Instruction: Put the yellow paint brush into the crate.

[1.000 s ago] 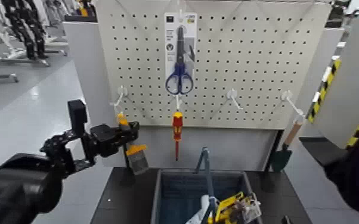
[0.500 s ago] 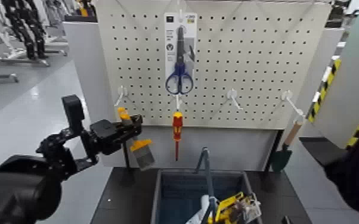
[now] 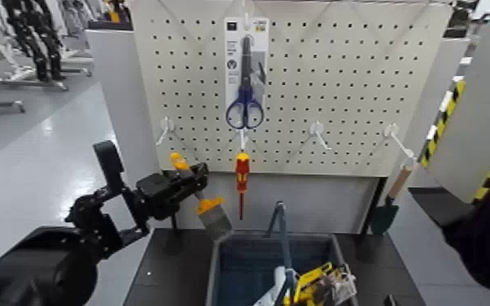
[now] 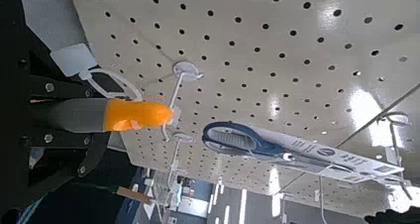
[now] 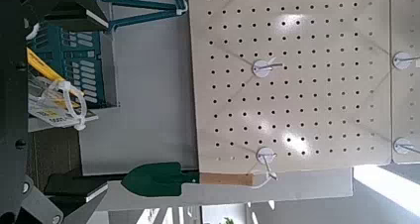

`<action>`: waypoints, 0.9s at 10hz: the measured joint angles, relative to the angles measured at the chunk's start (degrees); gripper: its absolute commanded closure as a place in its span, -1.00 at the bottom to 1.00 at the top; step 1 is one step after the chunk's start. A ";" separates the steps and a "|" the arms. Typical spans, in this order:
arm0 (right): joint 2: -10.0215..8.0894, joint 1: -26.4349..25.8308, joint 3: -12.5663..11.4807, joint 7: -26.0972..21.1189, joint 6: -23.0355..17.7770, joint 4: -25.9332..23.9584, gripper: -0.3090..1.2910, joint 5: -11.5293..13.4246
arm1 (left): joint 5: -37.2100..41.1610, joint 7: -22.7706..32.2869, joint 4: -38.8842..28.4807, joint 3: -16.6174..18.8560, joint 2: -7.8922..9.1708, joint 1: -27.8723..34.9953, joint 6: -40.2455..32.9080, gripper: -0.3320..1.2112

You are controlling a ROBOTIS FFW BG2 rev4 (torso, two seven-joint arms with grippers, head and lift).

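Yellow paint brush (image 3: pixel 201 194) tilts, bristles down toward crate (image 3: pixel 274 237).

The held flat paint brush (image 3: pixel 199 191) has a yellow-orange handle end, a dark middle, a yellow band and grey bristles. Near it, the screwdriver (image 3: pixel 242 175) is red and yellow. The scissors (image 3: pixel 245 102) have dark blue handles on a white card. The pegboard (image 3: pixel 297 81) is off-white, dotted with a regular grid of dark holes. At right, the trowel (image 3: pixel 388 207) pairs a tan handle with a dark green blade; far right run black-and-yellow diagonal stripes (image 3: pixel 448 118).
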 measured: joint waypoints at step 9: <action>0.18 -0.18 0.27 -0.03 -0.37 0.35 -0.40 -0.22 | 9.48 1.32 10.24 -9.86 -2.14 -0.12 -2.62 0.90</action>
